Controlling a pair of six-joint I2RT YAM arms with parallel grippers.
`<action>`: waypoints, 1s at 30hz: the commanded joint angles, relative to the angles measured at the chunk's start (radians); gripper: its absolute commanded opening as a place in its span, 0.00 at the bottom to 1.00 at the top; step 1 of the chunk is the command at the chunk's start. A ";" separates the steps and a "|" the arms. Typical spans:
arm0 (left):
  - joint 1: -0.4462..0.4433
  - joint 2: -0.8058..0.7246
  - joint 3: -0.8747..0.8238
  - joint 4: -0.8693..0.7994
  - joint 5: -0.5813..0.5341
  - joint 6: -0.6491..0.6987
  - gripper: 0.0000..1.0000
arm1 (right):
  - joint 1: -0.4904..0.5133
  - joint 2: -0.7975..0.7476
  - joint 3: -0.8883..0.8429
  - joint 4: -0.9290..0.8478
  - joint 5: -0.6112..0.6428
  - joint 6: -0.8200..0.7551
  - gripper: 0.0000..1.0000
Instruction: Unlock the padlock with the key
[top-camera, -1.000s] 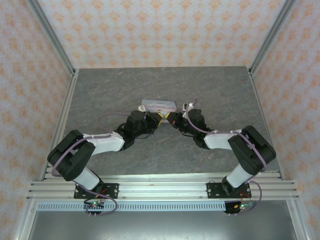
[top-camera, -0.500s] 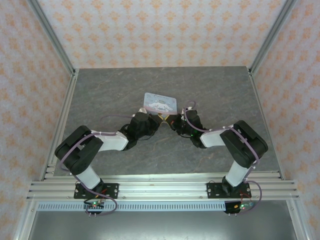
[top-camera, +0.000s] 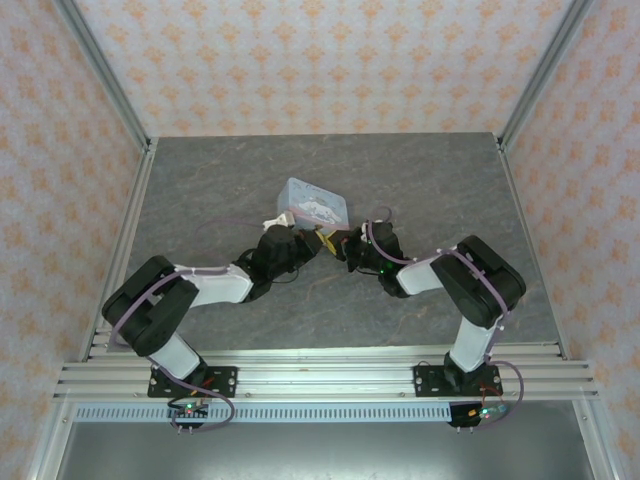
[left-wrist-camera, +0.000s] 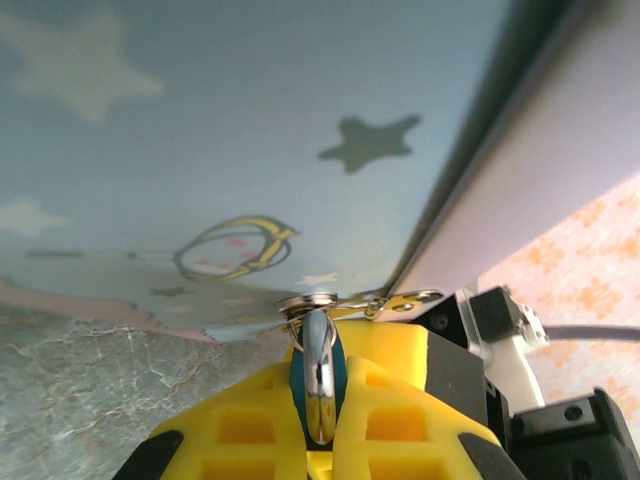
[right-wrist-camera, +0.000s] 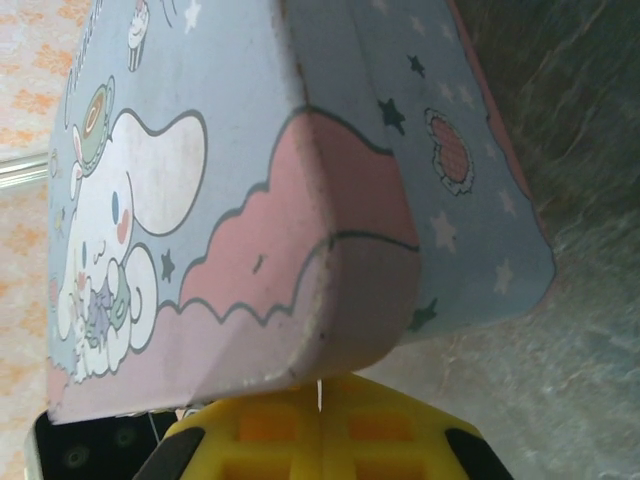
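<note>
In the left wrist view my left gripper (left-wrist-camera: 322, 356) is shut on the small teal padlock (left-wrist-camera: 317, 405), whose shiny metal edge sticks up between the yellow fingers. The padlock's top meets a metal ring and clasp (left-wrist-camera: 322, 300) at the lower edge of the tin box (left-wrist-camera: 250, 130). My right gripper (right-wrist-camera: 320, 402) is shut too, with a thin pale sliver, the key (right-wrist-camera: 320, 391), pinched between its fingers just under the tin's corner (right-wrist-camera: 330, 300). From above, both grippers meet tip to tip below the tin (top-camera: 316, 203): left (top-camera: 318, 241), right (top-camera: 340, 243).
The pale blue-and-pink cartoon tin sits tilted mid-table on the grey stone-patterned tabletop (top-camera: 430, 180). Aluminium frame posts and patterned walls close in the back and sides. A rail (top-camera: 320, 375) crosses the near edge by the arm bases.
The tin has swung from lying side-on to showing its printed lid and shifted slightly left. Both arms have drawn in lower and closer, their grippers staying shut.
</note>
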 joint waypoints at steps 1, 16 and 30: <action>-0.098 -0.065 -0.008 -0.171 0.348 0.259 0.00 | -0.001 0.006 0.044 0.282 -0.030 0.140 0.00; -0.018 0.005 -0.104 -0.040 0.411 0.253 0.00 | -0.035 -0.029 0.047 0.128 -0.070 0.102 0.18; -0.041 0.158 -0.114 0.195 0.394 -0.007 0.00 | -0.040 -0.165 0.006 -0.095 -0.008 -0.089 0.56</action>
